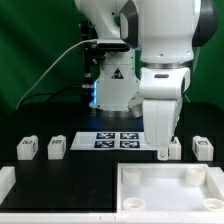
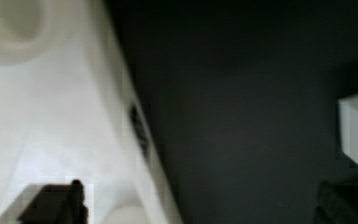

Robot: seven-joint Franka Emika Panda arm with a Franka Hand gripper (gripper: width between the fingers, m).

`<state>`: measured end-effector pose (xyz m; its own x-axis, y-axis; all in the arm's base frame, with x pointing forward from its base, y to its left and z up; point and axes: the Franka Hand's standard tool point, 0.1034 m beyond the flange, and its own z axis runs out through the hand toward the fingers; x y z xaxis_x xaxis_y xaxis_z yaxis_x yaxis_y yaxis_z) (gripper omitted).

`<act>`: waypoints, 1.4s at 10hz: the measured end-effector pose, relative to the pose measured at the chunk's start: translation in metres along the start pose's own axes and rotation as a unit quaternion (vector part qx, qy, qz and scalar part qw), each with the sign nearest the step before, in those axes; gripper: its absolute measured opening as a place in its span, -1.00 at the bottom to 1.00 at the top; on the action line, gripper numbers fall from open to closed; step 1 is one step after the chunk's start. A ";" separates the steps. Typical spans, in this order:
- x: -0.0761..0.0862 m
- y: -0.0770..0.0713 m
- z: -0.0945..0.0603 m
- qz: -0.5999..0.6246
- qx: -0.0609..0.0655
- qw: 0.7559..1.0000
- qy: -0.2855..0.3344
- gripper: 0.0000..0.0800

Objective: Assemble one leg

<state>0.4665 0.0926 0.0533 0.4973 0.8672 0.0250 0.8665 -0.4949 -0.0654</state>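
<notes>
Starting at the front, the square tray fills the near right of the tabletop, and its far rim lies close to the tool. In the wrist view the fingers stand wide apart with nothing held. Only the tray's pale surface and bare dark tabletop show between them.

The leg that I take to be the target stands just beside the tool, on the exterior view's right, and not between the fingers. A white shape at the edge of the wrist view may be this leg, but I cannot be sure.

The main risk is a straight descent from here. One finger could land on the tray's rim or strike the top of the leg, tipping it or pushing it away. Closing off-centre could also pinch a corner and twist the leg in the grip.

Further along the same row, the spare blocks are well apart from the tool and seem safe. The marker board lies just behind the row and looks out of harm's way.
</notes>
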 end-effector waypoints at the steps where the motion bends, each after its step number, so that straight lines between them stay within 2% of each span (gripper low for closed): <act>1: 0.009 -0.015 0.002 0.075 0.003 0.997 0.005 0.62; 3: 0.033 -0.035 0.004 0.245 0.009 0.969 0.016 0.62; 4: 0.039 -0.039 0.004 0.280 0.010 0.960 0.017 0.62; 5: 0.037 -0.037 0.004 0.305 0.013 0.952 0.018 0.62; 7: 0.042 -0.043 0.006 0.431 0.022 0.902 0.018 0.62; 8: 0.054 -0.059 0.013 0.498 0.028 0.867 0.010 0.62; 9: 0.060 -0.064 0.016 0.485 0.030 0.874 0.007 0.62; 11: 0.059 -0.069 0.019 0.487 0.034 0.873 -0.007 0.62; 12: 0.053 -0.076 0.023 0.465 0.045 0.883 -0.039 0.62; 13: 0.049 -0.078 0.022 0.463 0.069 0.879 -0.093 0.62; 14: 0.053 -0.073 0.021 0.464 0.080 0.875 -0.113 0.62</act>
<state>0.4283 0.1756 0.0381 0.9463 0.0940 -0.3094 0.0685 -0.9934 -0.0922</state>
